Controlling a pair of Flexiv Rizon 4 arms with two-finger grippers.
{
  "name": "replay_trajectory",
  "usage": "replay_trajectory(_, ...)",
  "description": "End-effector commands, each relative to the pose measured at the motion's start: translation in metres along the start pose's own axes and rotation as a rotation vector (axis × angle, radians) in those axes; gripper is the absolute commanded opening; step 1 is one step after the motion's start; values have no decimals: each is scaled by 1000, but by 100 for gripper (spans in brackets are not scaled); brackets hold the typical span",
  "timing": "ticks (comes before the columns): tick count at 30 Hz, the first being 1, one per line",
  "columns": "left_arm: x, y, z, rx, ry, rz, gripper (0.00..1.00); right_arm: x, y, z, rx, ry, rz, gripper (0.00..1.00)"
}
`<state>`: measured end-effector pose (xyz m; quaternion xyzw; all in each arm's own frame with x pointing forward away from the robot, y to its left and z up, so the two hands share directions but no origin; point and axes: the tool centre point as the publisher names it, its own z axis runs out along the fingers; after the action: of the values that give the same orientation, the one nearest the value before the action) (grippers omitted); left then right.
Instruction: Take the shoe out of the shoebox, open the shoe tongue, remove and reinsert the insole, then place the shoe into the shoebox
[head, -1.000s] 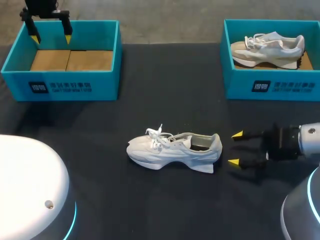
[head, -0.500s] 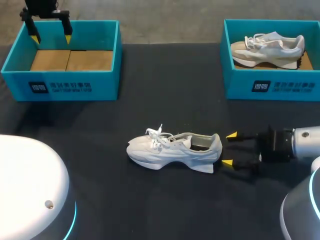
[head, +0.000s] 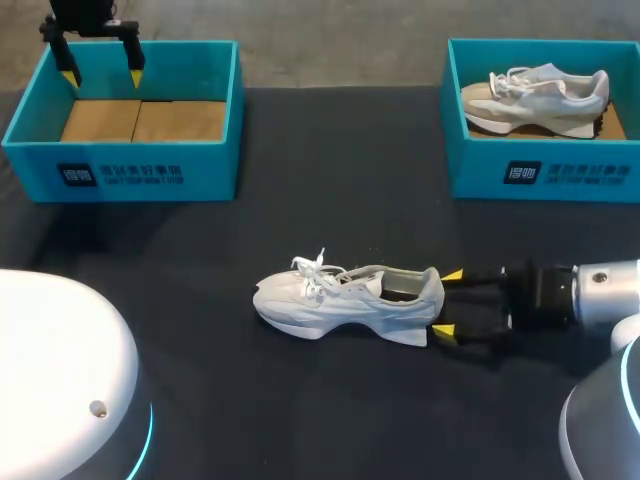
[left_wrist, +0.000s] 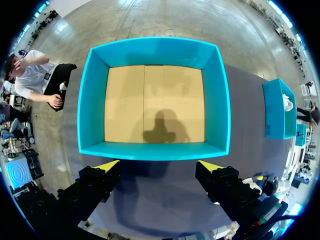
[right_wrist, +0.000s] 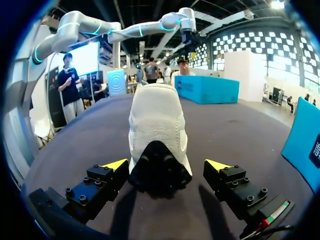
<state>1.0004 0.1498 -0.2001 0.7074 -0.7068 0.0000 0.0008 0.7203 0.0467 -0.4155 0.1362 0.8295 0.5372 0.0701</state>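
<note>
two fingers (right_wrist: 97, 185) of the right gripper (head: 448, 302) wide apart, flanking the heel of the shoe (head: 340, 298)

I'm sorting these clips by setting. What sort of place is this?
Likely a robot test bench for shoe packing: a black table, an empty shoebox, a second shoebox holding a shoe, and a white shoe by the right tool.
</note>
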Motion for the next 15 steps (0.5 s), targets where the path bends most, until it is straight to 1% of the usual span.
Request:
replay_trajectory(1,0,0,0,0,-1,0,100,1,-1,9,-3,-6,2,100)
replay_trajectory(8,0,0,0,0,-1,0,100,5,3,24,-19,-5,5,100)
replay_trajectory(15,0,0,0,0,-1,0,100,5,8,30,-17,-7,12,100)
